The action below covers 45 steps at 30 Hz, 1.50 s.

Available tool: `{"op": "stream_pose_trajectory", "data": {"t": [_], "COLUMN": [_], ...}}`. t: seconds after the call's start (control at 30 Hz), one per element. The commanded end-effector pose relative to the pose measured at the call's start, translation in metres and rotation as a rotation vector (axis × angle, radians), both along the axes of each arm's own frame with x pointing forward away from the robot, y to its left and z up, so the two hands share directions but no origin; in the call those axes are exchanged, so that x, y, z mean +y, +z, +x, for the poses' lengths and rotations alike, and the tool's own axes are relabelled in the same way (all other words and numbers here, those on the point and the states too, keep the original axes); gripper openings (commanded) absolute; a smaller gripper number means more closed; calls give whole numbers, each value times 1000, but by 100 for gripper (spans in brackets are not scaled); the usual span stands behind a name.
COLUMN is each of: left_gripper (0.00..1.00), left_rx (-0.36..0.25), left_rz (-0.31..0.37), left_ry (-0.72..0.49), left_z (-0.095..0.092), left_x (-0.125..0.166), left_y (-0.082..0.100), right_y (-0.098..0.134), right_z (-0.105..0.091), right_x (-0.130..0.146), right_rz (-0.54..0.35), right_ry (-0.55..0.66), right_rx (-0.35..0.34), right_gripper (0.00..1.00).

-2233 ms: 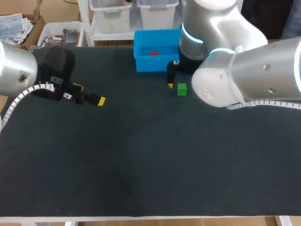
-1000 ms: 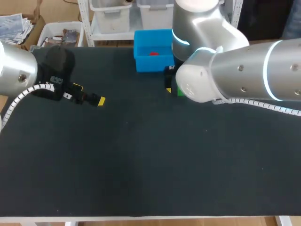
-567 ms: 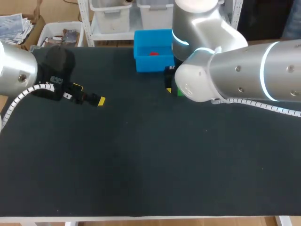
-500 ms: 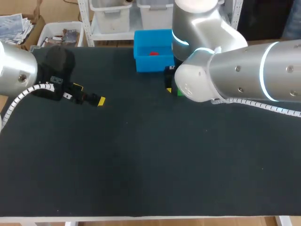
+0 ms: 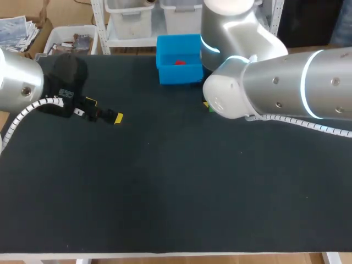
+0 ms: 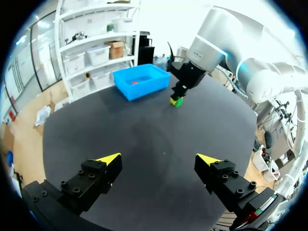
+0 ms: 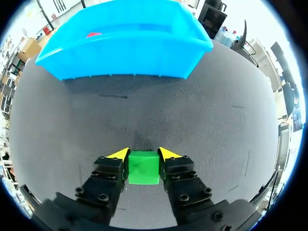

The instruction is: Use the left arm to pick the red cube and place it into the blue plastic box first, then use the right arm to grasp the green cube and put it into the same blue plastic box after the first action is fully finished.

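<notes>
Gripping the green cube [image 7: 143, 167], right fingers [image 7: 109, 167] press both sides.

Ahead of my right gripper [image 7: 143, 155], which clamps the small green cube [image 7: 143, 167], the black table top [image 7: 192, 110] lies bare up to the open-topped blue plastic box [image 7: 125, 65]; its near wall is the one barrier I see; inside, the small red cube [image 7: 94, 34] sits by the near wall, the remaining floor free; my left gripper [image 5: 104, 110], fingers spread, hangs well apart at the table's left, off that path.
</notes>
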<state>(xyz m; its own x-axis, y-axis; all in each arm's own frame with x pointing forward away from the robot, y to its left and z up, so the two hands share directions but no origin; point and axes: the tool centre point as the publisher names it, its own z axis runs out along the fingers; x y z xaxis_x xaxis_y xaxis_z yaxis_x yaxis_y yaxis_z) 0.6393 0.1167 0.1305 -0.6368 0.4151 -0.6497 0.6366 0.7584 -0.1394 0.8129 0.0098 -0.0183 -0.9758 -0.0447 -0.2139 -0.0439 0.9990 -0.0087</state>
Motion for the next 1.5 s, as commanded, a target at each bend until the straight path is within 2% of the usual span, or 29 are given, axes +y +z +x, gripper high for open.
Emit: {"op": "stream_pose_trajectory", "data": {"t": [0.03, 0.17, 0.57, 0.7, 0.77, 0.93, 1.1, 1.5], "left_gripper": [100, 100, 100, 100, 100, 100, 100, 100], "left_rx": [-2, -2, -2, -2, -2, -2, -2, -2], "left_rz": [-5, -5, -5, -5, -5, -5, -5, -5], "left_ry": [-4, -4, -4, -4, -4, -4, -4, -4], "left_z": [0, 0, 0, 0, 0, 0, 0, 0], "left_x": [1, 1, 1, 1, 1, 1, 1, 1], "left_y": [-1, -1, -1, -1, -1, -1, -1, -1], "right_y": [6, 20, 109, 125, 130, 150, 161, 159], "right_z": [-4, -5, -10, -13, -13, -11, -3, 18], "right_x": [-5, -9, -20, -18, -17, -15, -13, -1], "right_rz": [1, 13, 62, 76, 125, 162, 175, 210], "right_ry": [-7, -14, -31, -11, 0, 61, 109, 130], "right_rx": [-13, -41, -201, -224, -236, -335, -417, -443], "right_gripper": [0, 0, 0, 0, 0, 0, 0, 0]}}
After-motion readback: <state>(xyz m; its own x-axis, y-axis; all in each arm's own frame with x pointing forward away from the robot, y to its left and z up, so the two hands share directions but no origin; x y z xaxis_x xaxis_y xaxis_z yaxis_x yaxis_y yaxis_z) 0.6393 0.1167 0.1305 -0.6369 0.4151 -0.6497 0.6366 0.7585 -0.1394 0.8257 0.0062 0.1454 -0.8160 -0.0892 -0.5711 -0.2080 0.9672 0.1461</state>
